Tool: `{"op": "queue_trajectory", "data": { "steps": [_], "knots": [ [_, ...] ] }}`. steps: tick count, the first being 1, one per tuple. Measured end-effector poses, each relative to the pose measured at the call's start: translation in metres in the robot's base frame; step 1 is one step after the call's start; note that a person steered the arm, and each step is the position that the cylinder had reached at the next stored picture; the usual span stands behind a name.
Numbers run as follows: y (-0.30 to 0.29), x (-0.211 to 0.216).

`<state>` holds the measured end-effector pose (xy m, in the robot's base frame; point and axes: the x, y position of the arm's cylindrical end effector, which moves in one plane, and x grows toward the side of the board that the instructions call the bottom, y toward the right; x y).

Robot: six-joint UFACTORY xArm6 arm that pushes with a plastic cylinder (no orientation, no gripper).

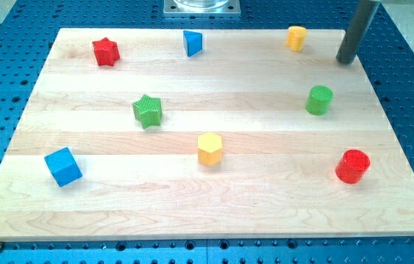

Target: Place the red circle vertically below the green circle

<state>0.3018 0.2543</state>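
Pale wood made up the board [192, 213], which lay on a blue perforated table [412, 66]; eight small blocks were spread across it, none touching another. Along the far edge sat a red star [105, 51] at the left, a blue triangle [192, 42] near the middle, and a yellow cylinder [296, 37] toward the right; a green star [147, 111] lay left of centre, a yellow hexagon [209, 149] stood nearer and close to the middle, and a blue cube [63, 166] sat at the near left.

The green circle [319, 100] stood on the right side of the board; the red circle [352, 166] lay nearer than it, at the near right, and somewhat farther right than the green one, so it was not straight below it; bare wood separated the two, and no block stood between them.

My tip [346, 60] rested at the far right edge of the board, the dark rod rising from it out of the view's top; being a plain rod, it had nothing to spread or press together, and it touched no block. The yellow cylinder was to its left, close but apart; the green circle sat just nearer and slightly left of it; the red circle lay well apart from it, nearly straight toward the near side, with the green circle just left of that line.
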Motion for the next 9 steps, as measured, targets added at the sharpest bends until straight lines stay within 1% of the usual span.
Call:
{"op": "queue_trajectory", "data": {
  "steps": [1,2,3,4,5,6,9],
  "knots": [
    [-0.004,0.007],
    [-0.044,0.030],
    [-0.121,0.046],
    [-0.134,0.060],
    [-0.145,0.114],
    [-0.143,0.122],
    [-0.141,0.118]
  ]
}}
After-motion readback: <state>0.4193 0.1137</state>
